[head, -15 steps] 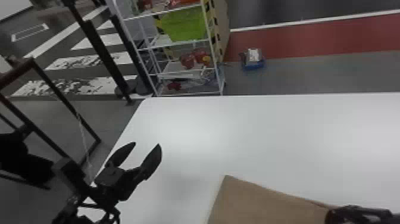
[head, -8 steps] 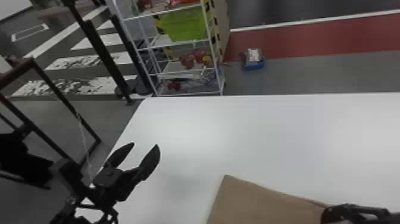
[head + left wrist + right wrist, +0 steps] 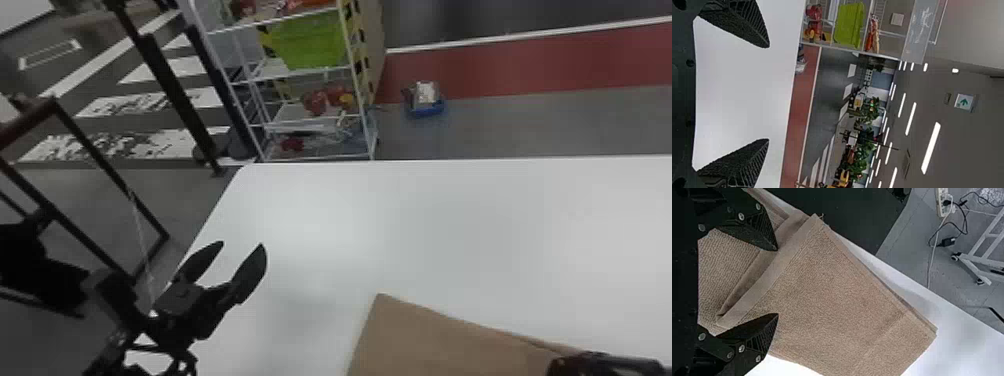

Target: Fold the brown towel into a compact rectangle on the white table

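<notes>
Both sets of jaws gape empty: the left gripper (image 3: 241, 245), in the head view's lower left, has drifted slightly leftward, while the right gripper (image 3: 777, 282) hangs over the unmoved brown towel (image 3: 425, 340), lower right, so further folding likely awaits a grip.

Head view: bottom edge cuts off brown towel (image 3: 435, 345); right edge, white table (image 3: 500, 230).

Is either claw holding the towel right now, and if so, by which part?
Neither claw holds anything. The left claw is open and empty; the right claw is open too, its fingers apart at the towel without gripping it.
</notes>
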